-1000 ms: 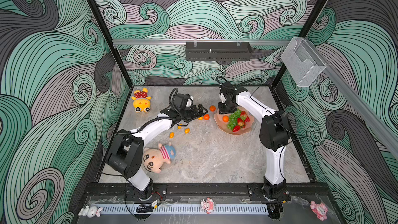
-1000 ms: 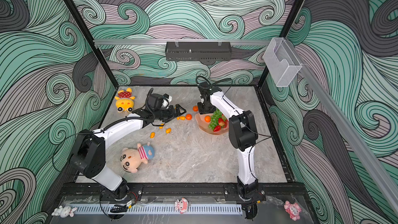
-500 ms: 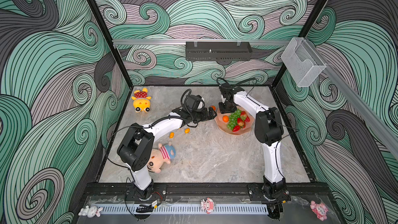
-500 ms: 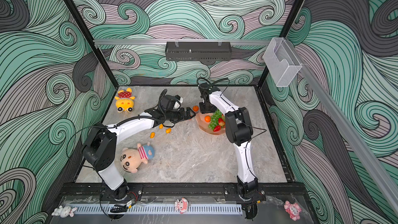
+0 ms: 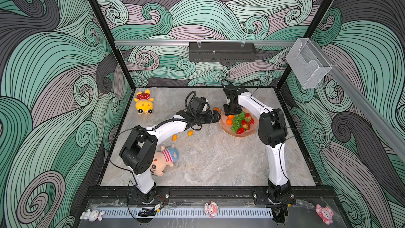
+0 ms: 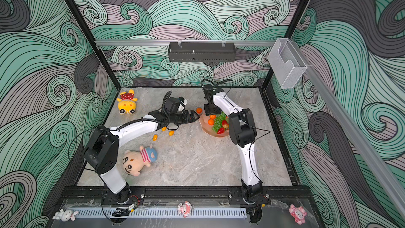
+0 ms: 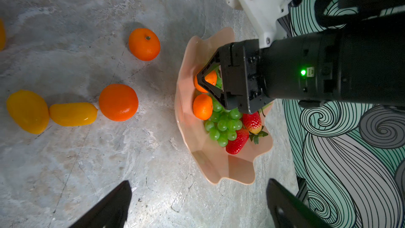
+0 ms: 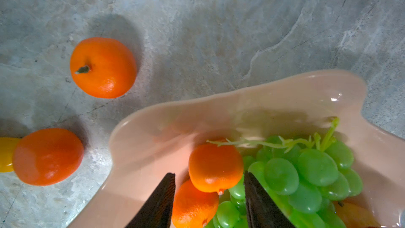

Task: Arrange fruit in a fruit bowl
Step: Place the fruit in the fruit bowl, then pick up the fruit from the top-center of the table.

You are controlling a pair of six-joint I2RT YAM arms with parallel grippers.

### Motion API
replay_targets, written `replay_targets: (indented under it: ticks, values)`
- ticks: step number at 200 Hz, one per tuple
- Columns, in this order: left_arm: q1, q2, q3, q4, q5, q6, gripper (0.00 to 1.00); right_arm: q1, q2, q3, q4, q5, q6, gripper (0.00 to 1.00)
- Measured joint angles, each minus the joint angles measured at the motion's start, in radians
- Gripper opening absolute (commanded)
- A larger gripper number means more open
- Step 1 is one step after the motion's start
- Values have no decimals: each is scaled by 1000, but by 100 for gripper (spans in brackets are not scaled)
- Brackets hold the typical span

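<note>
Right gripper (image 8: pixel 208 194) points straight down into the bowl (image 8: pixel 153 132), jaws parted. A tangerine (image 8: pixel 215 167) lies between its fingers, close against one and with a clear gap to the other. It rests on a second tangerine (image 8: pixel 195 205) beside the grapes (image 8: pixel 306 172). Strawberries (image 7: pixel 237 141) lie beyond the grapes.

Right arm: elbow raised, forearm reaching back, wrist bent down.

Left arm: stretched low over the table (image 5: pixel 208 161). Left gripper (image 7: pixel 198 183) slants downward, wide open and empty, just beside the bowl's rim.

Loose tangerines (image 7: pixel 118 103) and kumquats (image 7: pixel 73 114) lie on the table outside the bowl.
</note>
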Motion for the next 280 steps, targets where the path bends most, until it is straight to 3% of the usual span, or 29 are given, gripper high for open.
replay_targets:
  ticks: [60,101,165,226,280]
  values:
    - [0,-62,-45,-16,-35,13,98,0,-47,-47,24,-17,2,50]
    - [0,-260,-172,-44,-120,7,99,15,-231,-201,98,-48,7,46]
    - [0,-559,-322,-151,-288,-11,99,77,-461,-422,315,-112,26,53]
    - [16,-751,-446,-237,-430,-22,99,162,-476,-437,381,-170,-42,52]
    - [135,-783,-446,-263,-380,-23,98,239,-362,-306,306,-284,-145,50]
